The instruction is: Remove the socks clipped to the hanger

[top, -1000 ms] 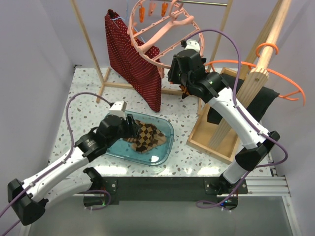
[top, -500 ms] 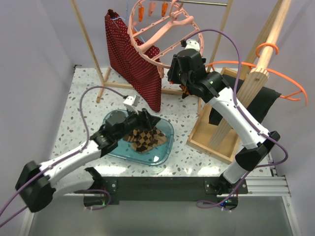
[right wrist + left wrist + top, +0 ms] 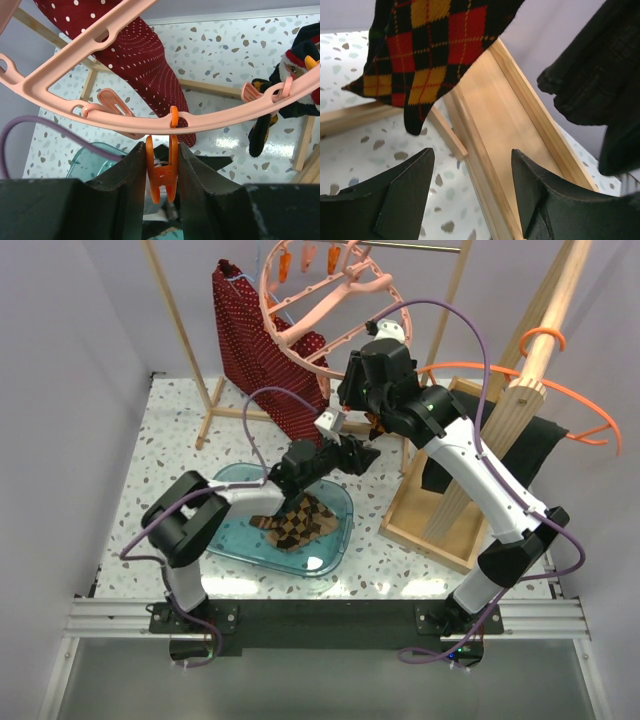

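Speckled tabletop, teal tray, hanger overhead; walls prob. pale lilac.

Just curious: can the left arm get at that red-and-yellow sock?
Probably yes. The left gripper is open and close to the sock's hanging tip, with nothing between them.

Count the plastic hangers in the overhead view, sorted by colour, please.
Salmon-pink round hanger: 1
Orange thin hanger: 1
Blue thin hanger: 1
Total: 3
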You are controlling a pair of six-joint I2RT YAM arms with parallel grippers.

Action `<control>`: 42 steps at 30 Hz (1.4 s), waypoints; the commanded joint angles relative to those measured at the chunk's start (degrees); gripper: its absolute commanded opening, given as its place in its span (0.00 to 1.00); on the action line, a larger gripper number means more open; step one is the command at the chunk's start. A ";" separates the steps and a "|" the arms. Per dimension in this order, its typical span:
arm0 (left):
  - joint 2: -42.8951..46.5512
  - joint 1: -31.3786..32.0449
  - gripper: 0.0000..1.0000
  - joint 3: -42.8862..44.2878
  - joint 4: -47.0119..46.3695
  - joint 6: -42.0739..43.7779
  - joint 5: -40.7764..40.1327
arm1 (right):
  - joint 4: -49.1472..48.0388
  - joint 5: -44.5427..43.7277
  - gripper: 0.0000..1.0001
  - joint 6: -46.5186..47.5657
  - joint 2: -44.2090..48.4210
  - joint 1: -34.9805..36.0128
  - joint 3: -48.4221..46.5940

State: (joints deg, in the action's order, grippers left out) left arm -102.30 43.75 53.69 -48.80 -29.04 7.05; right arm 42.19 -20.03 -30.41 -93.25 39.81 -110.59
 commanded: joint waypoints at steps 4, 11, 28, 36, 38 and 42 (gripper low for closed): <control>-10.71 1.96 0.68 12.75 -6.05 7.33 -6.43 | -0.36 2.10 0.00 0.27 2.28 0.09 -0.42; -16.52 1.96 0.56 18.46 -5.43 10.05 -11.53 | -0.89 2.54 0.00 0.18 2.90 0.09 0.46; -15.03 2.04 0.71 15.92 -9.47 9.44 -19.09 | -1.68 2.63 0.00 0.18 3.78 0.09 1.34; -17.32 1.34 0.78 18.11 -9.83 9.35 -17.16 | -1.15 2.72 0.00 -0.08 4.04 0.18 1.51; -18.02 1.17 0.74 19.17 -9.39 9.09 -16.81 | -1.24 2.63 0.00 -0.08 4.22 0.09 1.77; -18.46 -0.06 0.57 20.22 -9.30 8.38 -15.93 | -1.06 2.89 0.00 0.09 4.31 0.09 1.86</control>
State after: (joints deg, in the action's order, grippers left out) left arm -120.86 45.15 70.91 -54.43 -20.14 -9.17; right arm 41.54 -18.28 -30.44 -91.05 39.77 -109.23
